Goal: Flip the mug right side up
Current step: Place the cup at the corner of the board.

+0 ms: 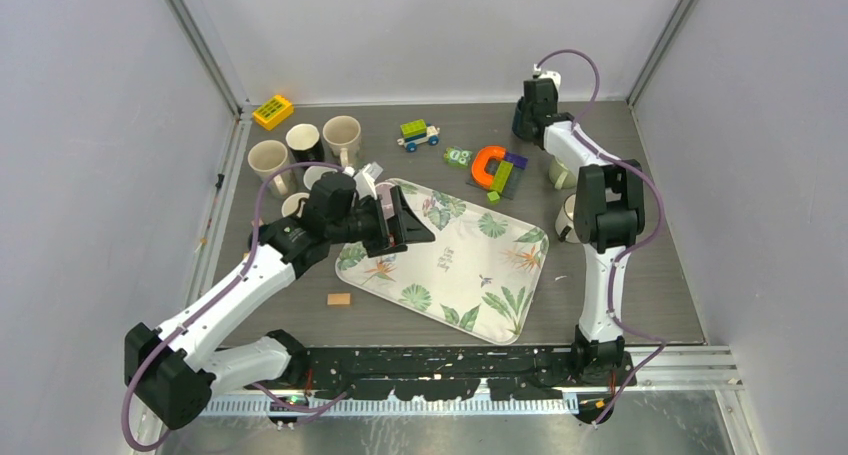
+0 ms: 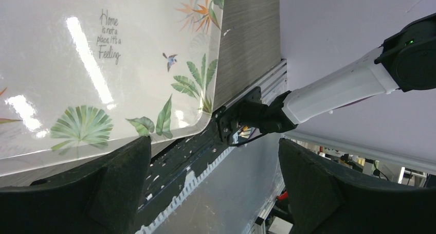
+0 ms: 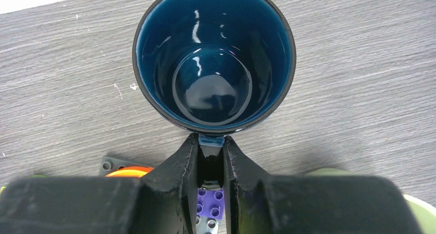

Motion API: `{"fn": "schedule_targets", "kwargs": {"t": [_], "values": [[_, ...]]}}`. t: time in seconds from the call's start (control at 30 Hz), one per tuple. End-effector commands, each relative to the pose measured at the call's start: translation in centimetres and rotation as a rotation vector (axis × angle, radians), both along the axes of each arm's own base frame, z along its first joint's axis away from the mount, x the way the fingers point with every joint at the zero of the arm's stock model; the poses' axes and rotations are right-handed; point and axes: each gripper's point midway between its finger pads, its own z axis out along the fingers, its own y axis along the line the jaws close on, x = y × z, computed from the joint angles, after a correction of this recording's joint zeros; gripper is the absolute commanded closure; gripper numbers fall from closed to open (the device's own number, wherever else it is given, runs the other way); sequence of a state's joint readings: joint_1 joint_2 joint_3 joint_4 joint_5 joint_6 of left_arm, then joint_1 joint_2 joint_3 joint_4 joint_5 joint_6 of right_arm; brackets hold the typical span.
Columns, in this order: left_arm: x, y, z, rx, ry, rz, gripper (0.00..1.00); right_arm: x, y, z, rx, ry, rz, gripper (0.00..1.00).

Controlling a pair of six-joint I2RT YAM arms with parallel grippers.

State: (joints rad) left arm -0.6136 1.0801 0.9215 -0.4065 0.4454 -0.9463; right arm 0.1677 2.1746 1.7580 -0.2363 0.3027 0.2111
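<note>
Round shiny mug [image 3: 214, 59], dark blue inside, mouth up on the gray streaky table [image 3: 360, 90], right gripper [image 3: 211, 151] pinching its handle, left gripper [image 2: 213, 187] spread wide over the glossy leafy tray [image 2: 51, 49]

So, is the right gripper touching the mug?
Touching. The right wrist view shows the right gripper clamped on the mug by its handle, no gap either side.

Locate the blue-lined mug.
Right wrist view: the blue-lined mug is pinched by its handle in the right tool, at the far right of the table, just past the orange arch block.
</note>
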Motion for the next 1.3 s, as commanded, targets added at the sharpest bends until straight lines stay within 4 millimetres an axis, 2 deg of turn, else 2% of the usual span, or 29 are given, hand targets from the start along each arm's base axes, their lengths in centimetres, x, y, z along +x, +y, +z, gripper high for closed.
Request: {"fn": "schedule_targets", "kwargs": {"t": [0.0, 0.3, 0.97, 1.27], "values": [[0.0, 0.3, 1.4, -0.013, -0.052, -0.006, 0.05, 2.7, -0.1, 5.3, -0.014, -0.164, -0.003, 0.89], [-0.1, 0.4, 1.1, 0.000, -0.036, 0.003, 0.05, 2.1, -0.3, 4.3, -0.054, -0.129, 0.014, 0.85], [-0.7, 1.4, 1.6, 0.001, -0.052, 0.034, 0.05, 1.4, -0.3, 2.5, -0.068, -0.065, 0.032, 0.68], [-0.8, 1.7, 1.7, 0.004, -0.055, 0.045, 0.05, 1.3, -0.2, 2.8, -0.043, -0.071, 0.019, 0.52]]}}
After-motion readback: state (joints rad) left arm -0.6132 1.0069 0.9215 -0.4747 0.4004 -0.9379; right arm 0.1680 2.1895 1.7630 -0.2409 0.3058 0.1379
